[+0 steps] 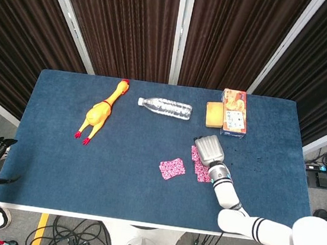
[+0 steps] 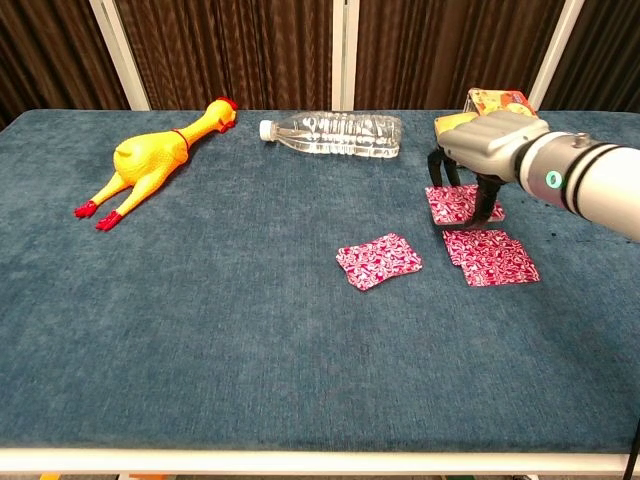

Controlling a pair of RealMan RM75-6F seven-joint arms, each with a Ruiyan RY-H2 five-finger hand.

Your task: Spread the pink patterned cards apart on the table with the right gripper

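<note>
right hand (image 2: pixel 478 160), fingers spread down onto pink cards (image 2: pixel 462 203), sits near bottle (image 2: pixel 335 133), sponge (image 1: pixel 214 114) and box (image 1: pixel 235 113).

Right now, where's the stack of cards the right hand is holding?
In the chest view the held stack of cards lies right of centre under the right hand, just behind another pink card and in front of the yellow sponge.
</note>
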